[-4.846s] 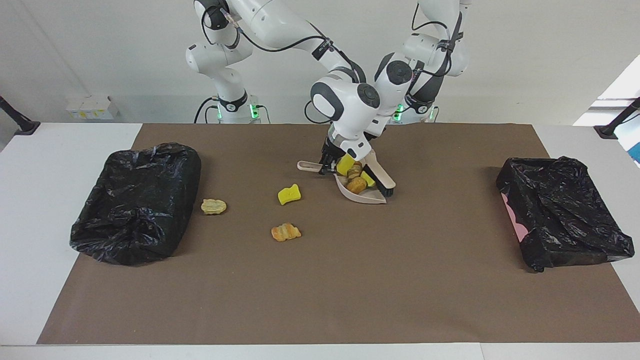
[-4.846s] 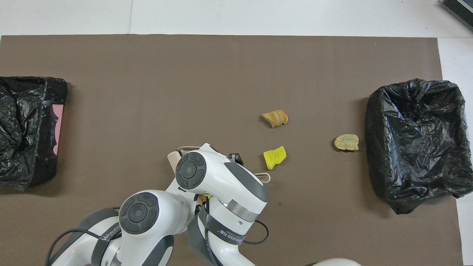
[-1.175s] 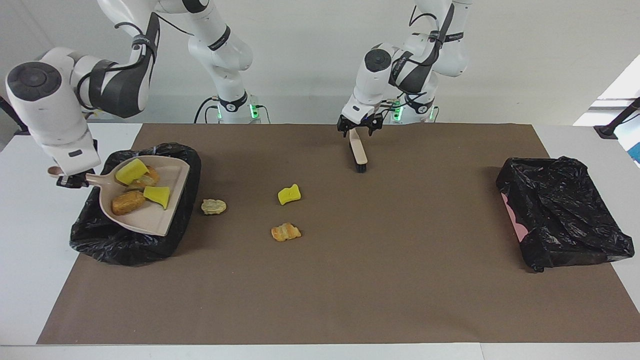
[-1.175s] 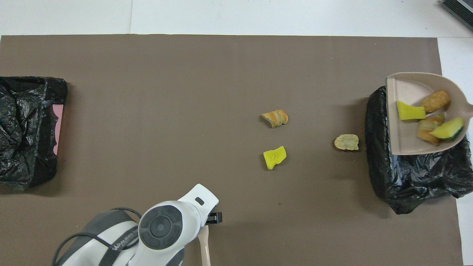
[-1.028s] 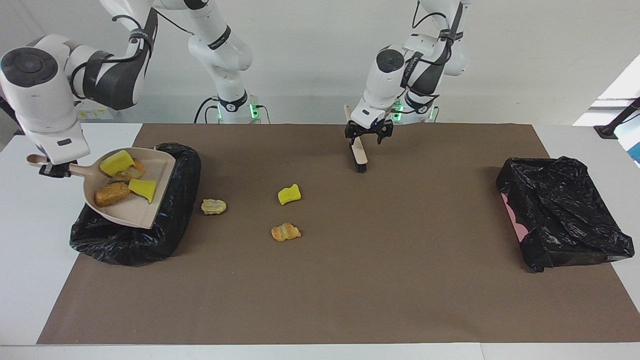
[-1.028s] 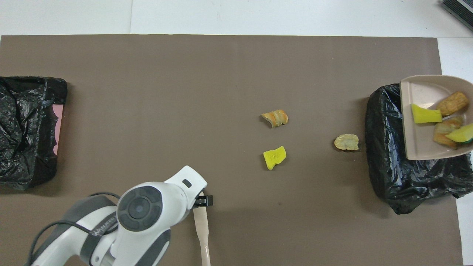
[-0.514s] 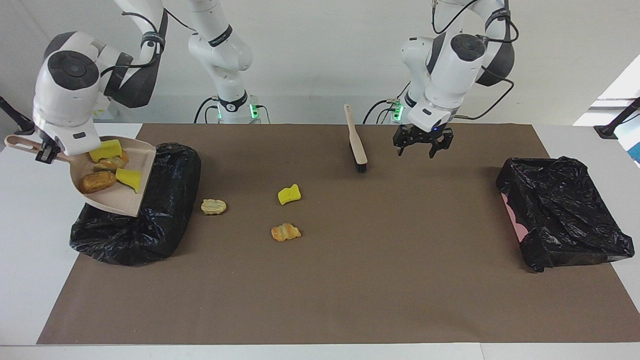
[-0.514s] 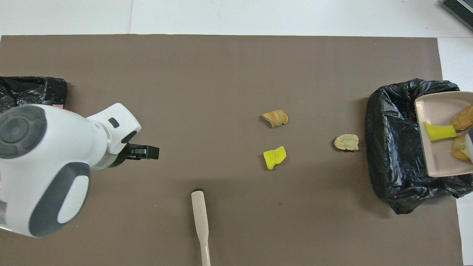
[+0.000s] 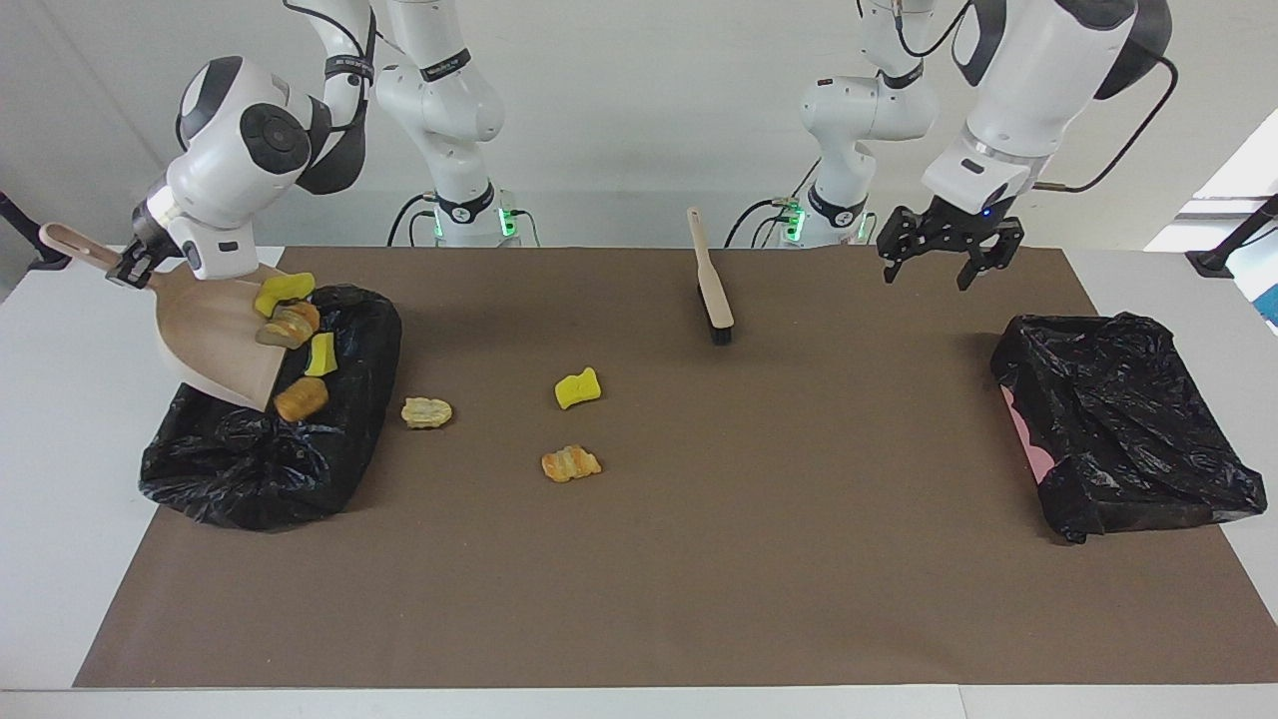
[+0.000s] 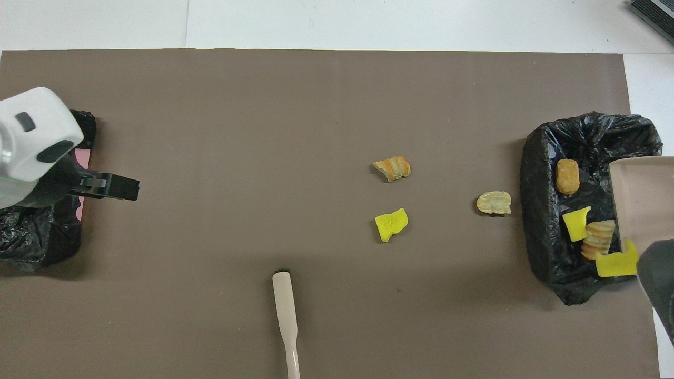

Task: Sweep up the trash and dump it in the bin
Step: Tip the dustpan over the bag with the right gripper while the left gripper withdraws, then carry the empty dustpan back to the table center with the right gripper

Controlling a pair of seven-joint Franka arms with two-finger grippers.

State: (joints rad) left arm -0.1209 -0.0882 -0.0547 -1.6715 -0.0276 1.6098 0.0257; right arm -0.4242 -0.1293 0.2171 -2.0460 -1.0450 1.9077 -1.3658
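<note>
My right gripper [image 9: 125,265] is shut on the handle of the beige dustpan [image 9: 205,335] and holds it tilted steeply over the black-bagged bin [image 9: 250,479] at the right arm's end. Several trash scraps slide off its lip: a yellow sponge piece [image 9: 283,290], a bread lump [image 9: 290,322], another yellow piece [image 9: 320,354] and an orange-brown lump [image 9: 301,397]. On the mat lie a tan scrap [image 9: 426,411], a yellow sponge scrap [image 9: 577,387] and an orange-brown scrap [image 9: 570,463]. My left gripper [image 9: 937,262] is open, empty and raised.
The beige brush [image 9: 714,290] lies on the mat close to the robots, between the two arms. A second black-bagged bin [image 9: 1128,439] stands at the left arm's end. The brown mat [image 9: 749,559] covers most of the white table.
The right gripper has tipped the dustpan much steeper and the scraps are sliding out over the bin. The left gripper has moved up and toward its own end, away from the brush.
</note>
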